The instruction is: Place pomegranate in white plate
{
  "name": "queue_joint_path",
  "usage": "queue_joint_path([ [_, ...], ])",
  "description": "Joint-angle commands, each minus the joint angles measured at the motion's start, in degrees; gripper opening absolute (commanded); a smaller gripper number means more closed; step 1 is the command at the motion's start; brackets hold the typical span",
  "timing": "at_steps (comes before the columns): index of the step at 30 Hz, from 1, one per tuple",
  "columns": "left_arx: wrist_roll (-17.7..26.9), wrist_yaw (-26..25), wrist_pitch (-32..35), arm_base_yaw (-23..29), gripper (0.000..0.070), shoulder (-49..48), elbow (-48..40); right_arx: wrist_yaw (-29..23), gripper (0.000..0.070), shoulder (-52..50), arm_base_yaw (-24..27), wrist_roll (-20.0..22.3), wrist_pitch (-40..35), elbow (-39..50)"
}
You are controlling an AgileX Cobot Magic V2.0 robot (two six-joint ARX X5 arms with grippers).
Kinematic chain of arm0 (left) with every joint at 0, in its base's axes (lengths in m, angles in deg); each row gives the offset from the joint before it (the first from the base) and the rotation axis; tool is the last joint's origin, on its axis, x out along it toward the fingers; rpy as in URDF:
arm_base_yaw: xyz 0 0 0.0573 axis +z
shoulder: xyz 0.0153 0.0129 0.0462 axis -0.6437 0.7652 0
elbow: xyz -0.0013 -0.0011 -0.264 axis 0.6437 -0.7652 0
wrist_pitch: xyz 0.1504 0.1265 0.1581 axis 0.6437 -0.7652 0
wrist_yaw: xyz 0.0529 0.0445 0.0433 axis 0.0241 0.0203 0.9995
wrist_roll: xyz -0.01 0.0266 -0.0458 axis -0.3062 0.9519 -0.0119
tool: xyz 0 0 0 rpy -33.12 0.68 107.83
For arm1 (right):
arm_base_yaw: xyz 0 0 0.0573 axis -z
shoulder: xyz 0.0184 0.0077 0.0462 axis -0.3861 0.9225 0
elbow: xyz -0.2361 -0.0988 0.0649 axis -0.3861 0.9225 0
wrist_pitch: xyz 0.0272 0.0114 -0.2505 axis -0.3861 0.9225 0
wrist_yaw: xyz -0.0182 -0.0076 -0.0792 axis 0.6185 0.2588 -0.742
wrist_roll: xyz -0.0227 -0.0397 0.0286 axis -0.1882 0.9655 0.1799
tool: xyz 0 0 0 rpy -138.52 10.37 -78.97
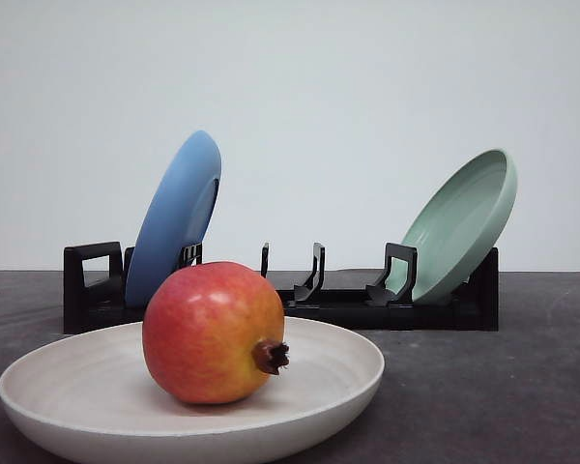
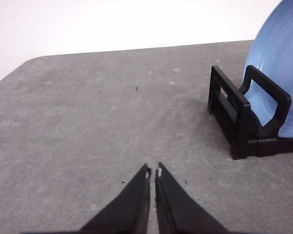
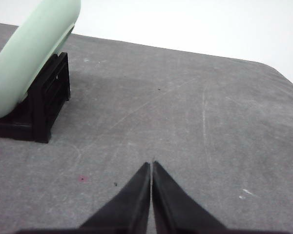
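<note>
Pomegranate already sits in the white plate — both tools empty and closed.

The pomegranate rests inside the white plate at the front of the table, its dark crown stub pointing right and slightly forward. Behind stand a blue plate and a green plate in a black rack. The left tool hangs over bare table beside the rack's blue-plate end, tips nearly touching, holding nothing; the right tool likewise near the green-plate end. Neither arm looks nearer the fruit — I judge no further move is needed.
</note>
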Motion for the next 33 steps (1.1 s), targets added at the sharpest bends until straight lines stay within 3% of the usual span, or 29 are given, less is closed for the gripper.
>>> queue_joint_path([
  [1, 0.2, 0.15, -0.04, 0.04, 0.0, -0.09, -0.66, -0.32, 0.0, -0.17, 0.09, -1.6, -0.06, 0.46],
  [6, 0.2, 0.15, -0.04, 0.04, 0.0, -0.09, -0.66, -0.21, 0.0, -0.17, 0.09, -3.74, -0.07, 0.46],
  [33, 0.2, 0.15, -0.04, 0.04, 0.0, -0.09, -0.66, -0.21, 0.0, -0.17, 0.09, -3.76, -1.4, 0.42],
])
